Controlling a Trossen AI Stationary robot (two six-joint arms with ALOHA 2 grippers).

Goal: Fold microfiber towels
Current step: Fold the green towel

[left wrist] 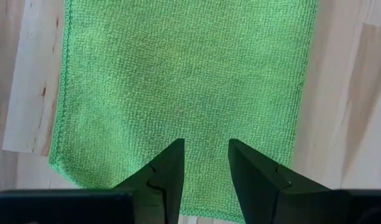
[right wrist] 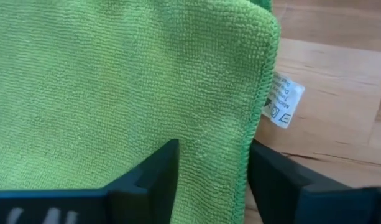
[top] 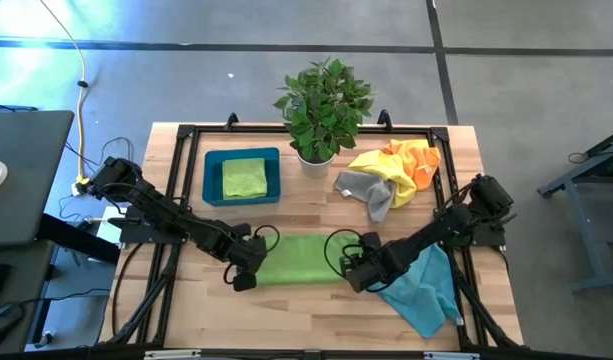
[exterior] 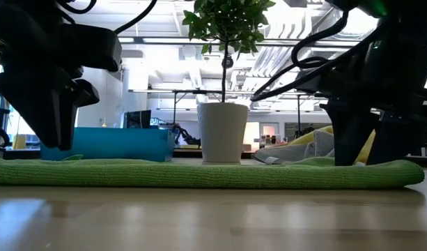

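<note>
A grey concrete floor crossed by dark seams surrounds the wooden table. A yellow cable trails across it. Beyond the table, a bright open room shows ceiling pipes and strip lights
</note>
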